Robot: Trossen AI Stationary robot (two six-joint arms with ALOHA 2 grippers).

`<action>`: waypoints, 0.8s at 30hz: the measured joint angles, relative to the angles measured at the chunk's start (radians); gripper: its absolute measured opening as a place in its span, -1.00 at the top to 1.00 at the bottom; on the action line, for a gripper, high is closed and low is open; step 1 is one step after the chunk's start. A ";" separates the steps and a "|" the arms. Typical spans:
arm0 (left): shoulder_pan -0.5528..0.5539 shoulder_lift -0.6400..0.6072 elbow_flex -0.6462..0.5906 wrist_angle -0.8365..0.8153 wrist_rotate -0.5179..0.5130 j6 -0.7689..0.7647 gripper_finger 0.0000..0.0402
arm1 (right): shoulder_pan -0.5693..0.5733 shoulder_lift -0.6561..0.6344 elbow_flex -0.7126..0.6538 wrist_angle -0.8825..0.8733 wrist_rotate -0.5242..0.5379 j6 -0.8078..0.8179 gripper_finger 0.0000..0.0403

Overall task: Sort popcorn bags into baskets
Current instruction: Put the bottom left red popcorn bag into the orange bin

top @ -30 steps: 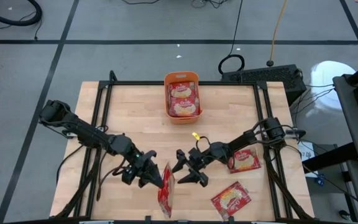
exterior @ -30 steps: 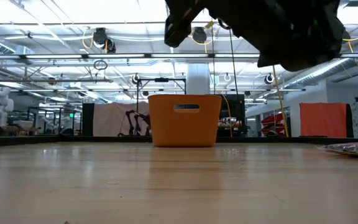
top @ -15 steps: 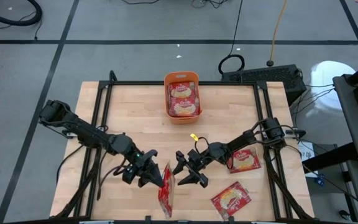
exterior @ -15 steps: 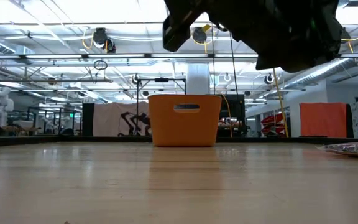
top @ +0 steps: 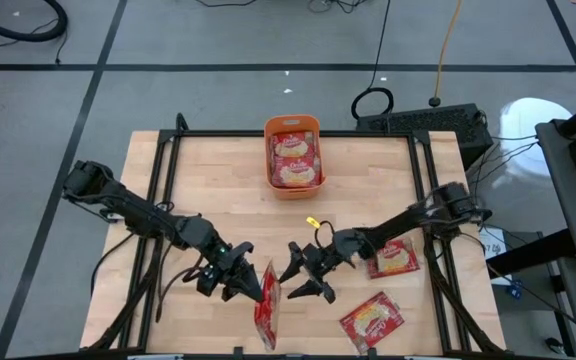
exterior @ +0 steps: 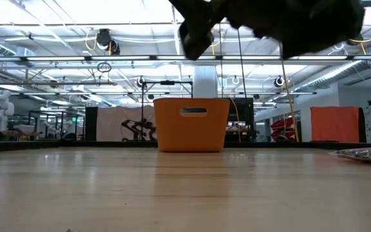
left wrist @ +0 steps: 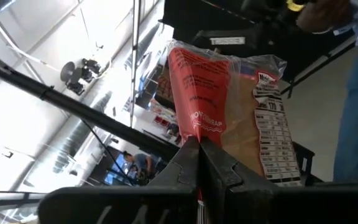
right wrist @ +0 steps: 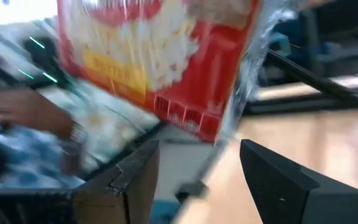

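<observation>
The held popcorn bag [top: 267, 306] is a flat red packet in clear crinkled wrap. In the left wrist view [left wrist: 225, 109] it shows a red panel with white print beside a white nutrition panel; in the right wrist view [right wrist: 160, 62] its other face shows pale popcorn on red. From above it is seen edge-on, hanging near the worktop's [top: 218, 190] near edge, between the two arms.

The left jaws [top: 251, 287] are pressed fully together on the bag's sealed end, the dark fingers [left wrist: 191, 165] meeting on the red seam. The right jaws [top: 306, 275] stand part open just beside the bag, gripping nothing; the bag fills the space ahead of the two fingers [right wrist: 278, 180].

Two more popcorn bags lie flat, label up, on the right side of the worktop: one [top: 394, 258] by the right rail, partly under the right arm, and one [top: 371, 321] at the near right corner, tilted. The orange basket [top: 293, 128] sits at the middle of the far edge with at least two bags [top: 294, 160] inside, labels up; in the low view it stands alone [exterior: 192, 124] across bare wood.

The middle and left of the worktop are bare wood from the basket to the arms. Black frame rails [top: 168, 160] border the left and right sides.
</observation>
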 joint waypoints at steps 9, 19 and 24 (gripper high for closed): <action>0.028 0.000 0.000 0.024 -0.007 0.000 0.99 | 0.224 -0.251 0.004 -0.582 0.863 -0.559 -0.08; 0.034 -0.001 0.000 0.070 -0.111 0.003 0.98 | 0.388 -0.025 0.039 0.094 1.267 -1.340 -0.08; 0.032 -0.001 0.000 0.092 -0.116 -0.004 0.98 | 0.372 0.113 0.163 0.170 1.263 -1.472 -0.08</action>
